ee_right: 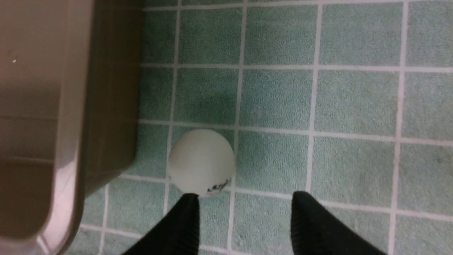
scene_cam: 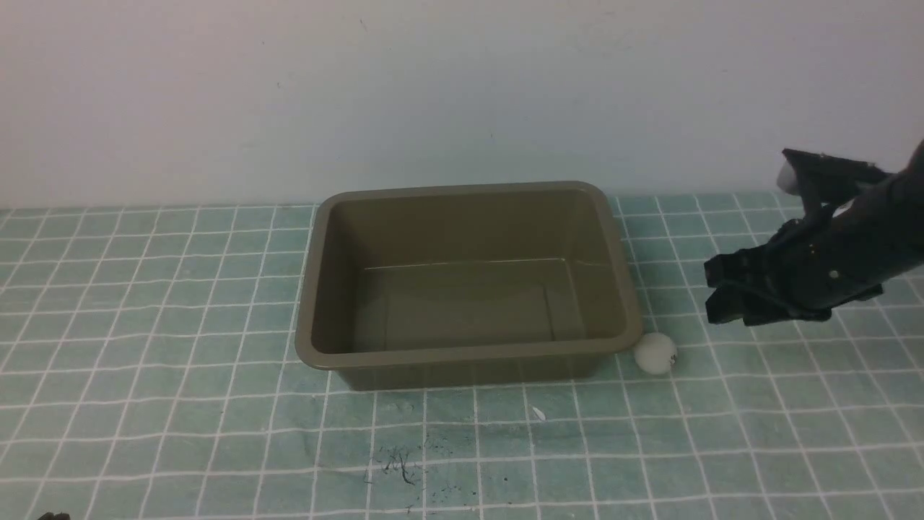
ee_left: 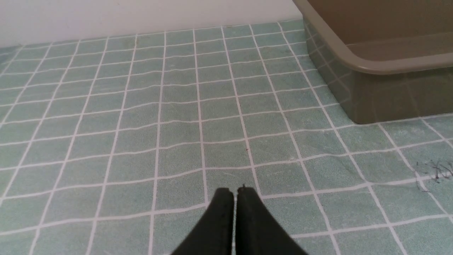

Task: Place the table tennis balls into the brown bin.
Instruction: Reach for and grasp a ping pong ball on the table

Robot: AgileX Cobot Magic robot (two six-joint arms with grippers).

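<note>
White matte table tennis ball (scene_cam: 655, 353) lies on the teal checked tablecloth (scene_cam: 180, 325), right of centre. It is outside the olive-brown plastic bin (scene_cam: 469, 355), just beside the bin's near right corner. I have my right gripper (scene_cam: 715, 292) hovering near it, jaws parted and empty, which I judge suits a pick, though the bin wall crowds one finger. My left gripper (ee_left: 235, 193) is pinched together, idle.

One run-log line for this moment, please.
ball: outside, beside brown bin | brown bin: empty | right fingers: open, holding nothing | left fingers: shut
</note>
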